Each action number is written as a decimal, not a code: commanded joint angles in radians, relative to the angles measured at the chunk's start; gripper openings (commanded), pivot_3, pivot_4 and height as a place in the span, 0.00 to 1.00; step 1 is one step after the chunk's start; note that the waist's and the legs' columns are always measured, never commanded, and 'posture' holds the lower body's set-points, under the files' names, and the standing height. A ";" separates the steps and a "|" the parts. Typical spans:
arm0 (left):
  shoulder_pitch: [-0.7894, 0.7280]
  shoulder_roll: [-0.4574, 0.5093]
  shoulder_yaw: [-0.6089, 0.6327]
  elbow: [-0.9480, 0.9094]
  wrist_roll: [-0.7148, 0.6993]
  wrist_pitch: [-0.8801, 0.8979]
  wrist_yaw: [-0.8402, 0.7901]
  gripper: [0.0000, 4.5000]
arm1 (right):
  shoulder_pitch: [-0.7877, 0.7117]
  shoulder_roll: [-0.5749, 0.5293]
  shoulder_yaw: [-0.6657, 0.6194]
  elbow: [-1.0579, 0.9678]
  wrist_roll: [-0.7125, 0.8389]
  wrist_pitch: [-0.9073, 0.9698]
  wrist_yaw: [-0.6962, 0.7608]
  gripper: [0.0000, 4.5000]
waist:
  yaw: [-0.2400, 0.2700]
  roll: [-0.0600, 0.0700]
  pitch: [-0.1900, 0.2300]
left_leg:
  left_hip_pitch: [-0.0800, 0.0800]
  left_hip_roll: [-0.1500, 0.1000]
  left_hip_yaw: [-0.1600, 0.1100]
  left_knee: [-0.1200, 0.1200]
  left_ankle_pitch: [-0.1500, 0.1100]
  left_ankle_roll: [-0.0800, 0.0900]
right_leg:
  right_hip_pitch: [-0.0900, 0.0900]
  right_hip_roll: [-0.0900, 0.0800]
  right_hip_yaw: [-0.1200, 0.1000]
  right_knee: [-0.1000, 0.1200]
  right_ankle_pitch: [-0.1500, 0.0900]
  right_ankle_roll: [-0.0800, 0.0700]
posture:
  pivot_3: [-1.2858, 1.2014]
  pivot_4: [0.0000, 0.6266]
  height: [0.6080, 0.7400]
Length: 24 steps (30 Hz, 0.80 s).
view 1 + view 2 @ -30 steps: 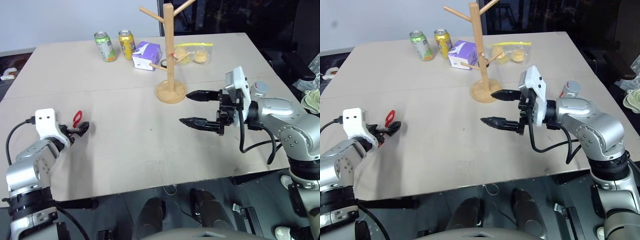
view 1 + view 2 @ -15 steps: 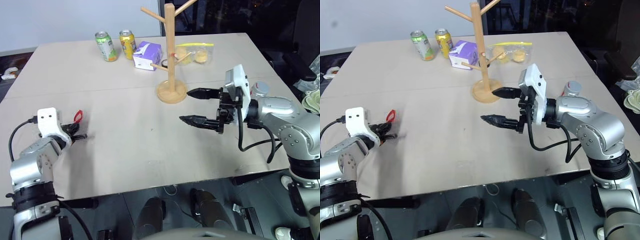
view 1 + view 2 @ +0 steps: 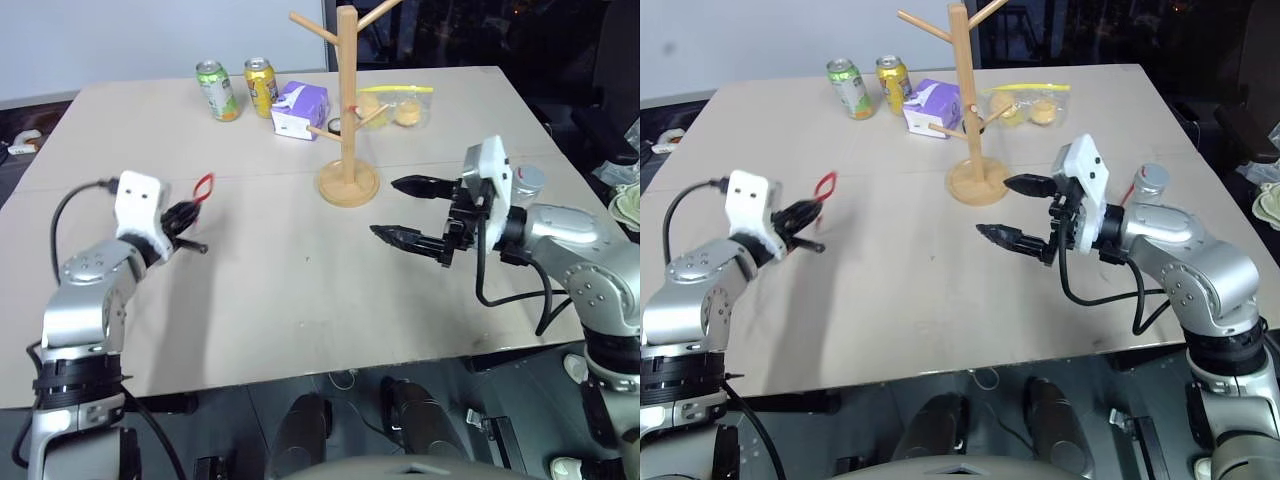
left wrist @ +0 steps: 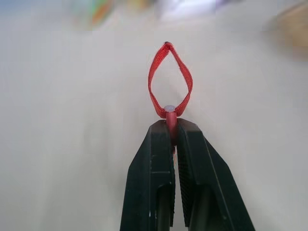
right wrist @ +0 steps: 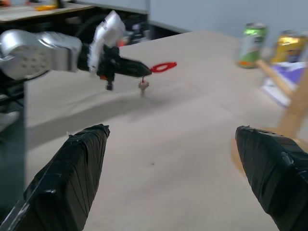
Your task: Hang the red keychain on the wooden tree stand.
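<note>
Above bench's left side, left gripper (image 3: 190,215) jaws clenched on red keychain (image 3: 203,185), loop clear of surface. Right gripper (image 3: 412,210) jaws spread, empty. Carry step; next: slip loop over wooden tree stand (image 3: 347,110) peg.

Green can (image 3: 217,90), yellow can (image 3: 261,86), purple carton (image 3: 299,109), snack bag (image 3: 396,106) at table's (image 3: 300,290) far edge.

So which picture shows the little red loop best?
The left wrist view: the red keychain sits close up, pinched at its knot between the left gripper's fingers. The eye views show it small and far off; the right wrist view shows it sideways, across the table.
</note>
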 commanded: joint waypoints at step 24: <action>-0.443 -0.260 -0.295 0.317 0.194 -0.578 -0.160 0.01 | 0.041 0.089 -0.115 -0.264 0.040 0.066 -0.426 1.00 | -0.008 0.000 0.000 | 0.001 0.000 0.001 0.000 0.000 0.000 | 0.000 0.003 0.003 0.001 0.000 0.000 | 0.52 0.24 1.00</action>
